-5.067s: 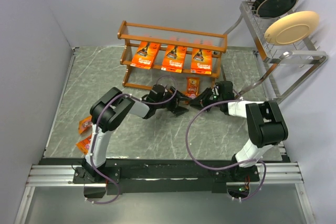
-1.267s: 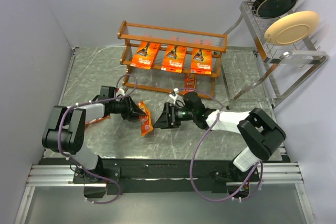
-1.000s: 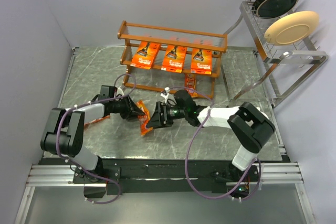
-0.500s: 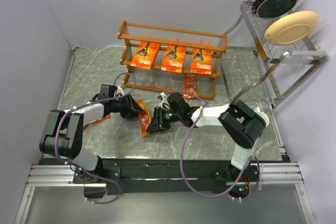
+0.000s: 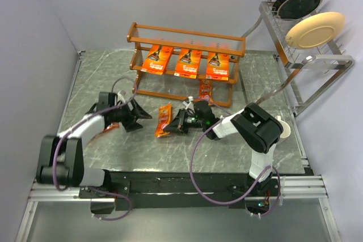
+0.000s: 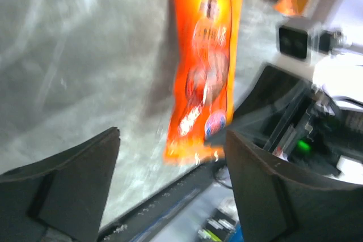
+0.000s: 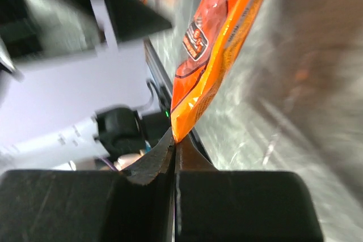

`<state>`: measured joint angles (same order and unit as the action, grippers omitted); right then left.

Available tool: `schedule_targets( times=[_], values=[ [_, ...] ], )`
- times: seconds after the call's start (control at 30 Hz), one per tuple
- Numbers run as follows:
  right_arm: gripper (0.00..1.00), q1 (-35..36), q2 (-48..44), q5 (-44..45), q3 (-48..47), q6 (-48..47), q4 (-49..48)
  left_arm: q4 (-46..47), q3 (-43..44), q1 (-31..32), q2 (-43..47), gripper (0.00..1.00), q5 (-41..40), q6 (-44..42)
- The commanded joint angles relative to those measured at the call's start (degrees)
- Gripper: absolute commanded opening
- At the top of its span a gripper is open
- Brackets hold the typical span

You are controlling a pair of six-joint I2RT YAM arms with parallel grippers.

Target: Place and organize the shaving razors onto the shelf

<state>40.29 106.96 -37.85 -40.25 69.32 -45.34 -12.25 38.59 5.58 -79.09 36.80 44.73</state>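
The orange-brown shelf stands at the back with three large razor cards on its middle tier and one small pack at its bottom tier. My right gripper is shut on the lower corner of a small orange razor pack in front of the shelf. In the right wrist view the jaws pinch that pack at its tip. My left gripper is open and empty just left of the pack. It also shows in the left wrist view with the pack beyond it.
Another orange pack peeks out under my left arm near the table's left side. A silver metal rack with a black plate and a cream plate stands at the back right. Grey walls close the left and back.
My left gripper has let go of the small pack and drawn back to the left. My right gripper has closed on the pack and holds it, shifted slightly right and toward the shelf.
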Motion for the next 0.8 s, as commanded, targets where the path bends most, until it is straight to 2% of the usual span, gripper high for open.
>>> schedule_targets(
  times=[0.0, 0.03, 0.07, 0.13, 0.2, 0.4, 0.6, 0.77],
  values=[
    [0.0, -1.3, -0.3, 2.5, 2.4, 4.6, -7.3, 11.8, -12.3, 1.1, 5.1, 0.78, 8.0, 10.2],
    [0.0, -1.3, -0.3, 2.9, 2.8, 5.0, -7.3, 14.9, -13.6, 1.6, 5.1, 0.78, 7.9, 11.2],
    [0.0, -1.2, 0.1, 3.0, 3.0, 5.2, -7.3, 21.8, -15.0, 1.8, 3.7, 0.78, 9.7, 14.0],
    [0.0, -1.3, 0.4, 3.0, 3.2, 5.7, -7.7, 26.0, -16.4, 1.8, 1.3, 0.77, 10.7, 18.6],
    [0.0, -1.2, 1.0, 3.0, 3.0, 6.6, -8.2, 34.4, -16.2, 2.6, -2.9, 0.76, 12.2, 21.4],
    [0.0, -0.9, 0.9, 2.9, 2.3, 6.5, -6.0, 50.8, -13.9, 3.5, -13.5, 0.64, 14.0, 29.8],
    [0.0, -1.1, 2.0, 3.4, 1.8, 6.8, -4.2, 52.2, -13.2, 7.2, -14.5, 0.56, 14.5, 32.8],
    [0.0, -1.1, 3.3, 3.5, 1.2, 6.4, -2.2, 50.1, -13.6, 8.7, -13.1, 0.41, 13.5, 32.7]
  ],
)
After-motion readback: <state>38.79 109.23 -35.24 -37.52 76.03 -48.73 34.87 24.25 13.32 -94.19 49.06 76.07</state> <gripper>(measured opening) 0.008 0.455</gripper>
